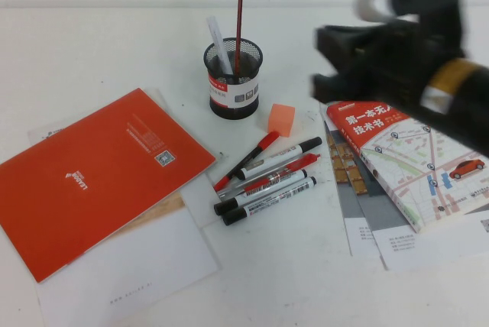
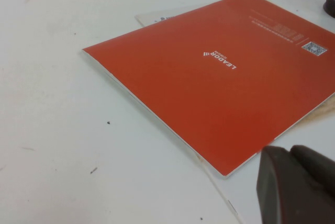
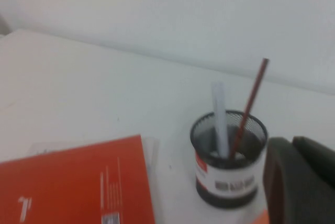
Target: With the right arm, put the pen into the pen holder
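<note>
The thin dark red pen stands upright inside the black mesh pen holder, beside a white pen. Both also show in the right wrist view, the pen leaning in the holder. My right gripper hangs in the air to the right of the holder, blurred, empty and clear of the pen; its fingers look closed together. My left gripper is shut and empty, just above the table by the near corner of the orange notebook. It is out of the high view.
An orange notebook lies at the left on white sheets. Several markers lie in front of the holder, with an orange eraser beside it. A map book and papers lie at the right.
</note>
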